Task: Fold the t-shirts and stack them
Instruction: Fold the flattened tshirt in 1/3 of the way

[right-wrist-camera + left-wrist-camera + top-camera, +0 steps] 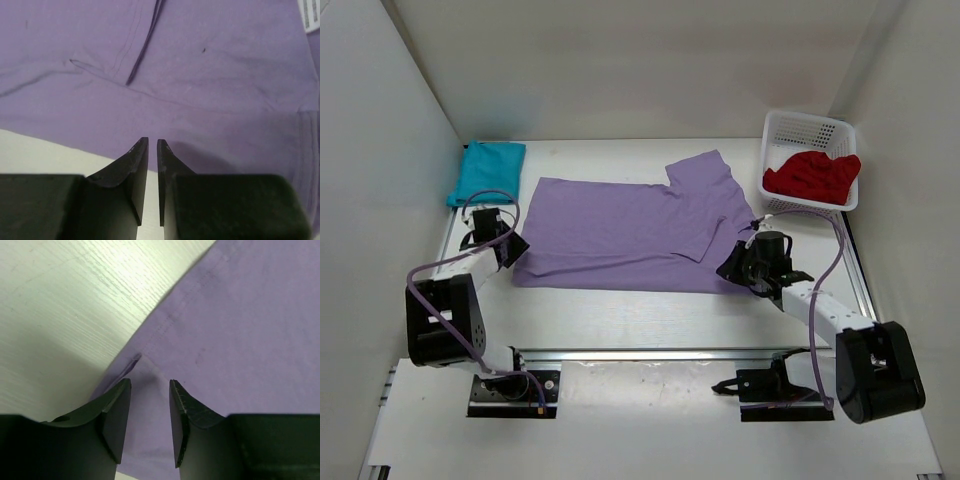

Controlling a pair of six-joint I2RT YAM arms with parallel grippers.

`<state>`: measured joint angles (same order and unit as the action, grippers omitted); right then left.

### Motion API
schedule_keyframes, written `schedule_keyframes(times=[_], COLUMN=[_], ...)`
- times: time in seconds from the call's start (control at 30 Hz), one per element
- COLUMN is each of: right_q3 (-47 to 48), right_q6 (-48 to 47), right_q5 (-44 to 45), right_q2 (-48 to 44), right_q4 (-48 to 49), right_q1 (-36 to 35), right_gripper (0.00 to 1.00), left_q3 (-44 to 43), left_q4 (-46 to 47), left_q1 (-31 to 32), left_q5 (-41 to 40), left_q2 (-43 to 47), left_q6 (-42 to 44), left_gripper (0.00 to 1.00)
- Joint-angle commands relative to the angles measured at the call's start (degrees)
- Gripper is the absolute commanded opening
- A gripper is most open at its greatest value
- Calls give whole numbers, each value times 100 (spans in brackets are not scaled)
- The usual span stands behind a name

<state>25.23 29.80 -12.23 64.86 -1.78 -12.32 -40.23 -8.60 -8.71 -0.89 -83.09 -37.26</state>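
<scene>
Lavender t-shirt (620, 235) lies spread flat, with the teal t-shirt (487, 172) folded off its far-left corner and the red t-shirt (812, 175) in a basket (800, 128) beyond its sleeve; the left wrist view shows the left gripper (150, 382) half-open over its hem, and the right wrist view shows the right gripper (152, 140) nearly closed at its edge, grip unclear.

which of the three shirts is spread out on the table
The lavender purple t-shirt, lying open across the table's middle. The teal t-shirt sits folded at the far left corner, and the red t-shirt is bunched in the white basket.

Three t-shirts (620, 235), one basket (800, 125)
</scene>
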Motion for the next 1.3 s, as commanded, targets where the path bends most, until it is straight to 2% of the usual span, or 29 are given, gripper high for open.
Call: schedule_keyframes(times=[0.0, 0.07, 0.33, 0.43, 0.5, 0.77, 0.83, 1.07, 1.27], right_q3=[350, 342, 254, 193, 175, 122, 140, 411, 597], right_q6=[-27, -9, -36, -9, 0, 35, 26, -45, -36], right_q5=[-175, -87, -157, -139, -139, -104, -104, -184, -245], right_q2=[229, 352, 343, 343, 386, 475, 527, 1124, 1476], right_q4=[810, 898, 1083, 1136, 1171, 1250, 1251, 1286, 1435], right_q1=[-33, -165, -183, -253, -280, -350, -316, -289, -367], right_gripper=[12, 13, 14, 15, 15, 15, 19, 26, 27], left_q3=[-266, -327, -512, -556, -478, -504, -573, -829, -969], left_q4=[-80, -115, -177, -142, -98, -124, -168, -221, -273], left_q1=[10, 53, 203, 282, 273, 239, 282, 379, 309], left_q5=[-404, -482, -720, -703, -676, -676, -694, -720, -641], left_q2=[-14, -111, -436, -541, -524, -515, -419, 20, -207], left_q6=[218, 271, 325, 316, 289, 245, 254, 272, 307], left_gripper=[47, 43, 49, 47, 42, 7, 0, 0, 0])
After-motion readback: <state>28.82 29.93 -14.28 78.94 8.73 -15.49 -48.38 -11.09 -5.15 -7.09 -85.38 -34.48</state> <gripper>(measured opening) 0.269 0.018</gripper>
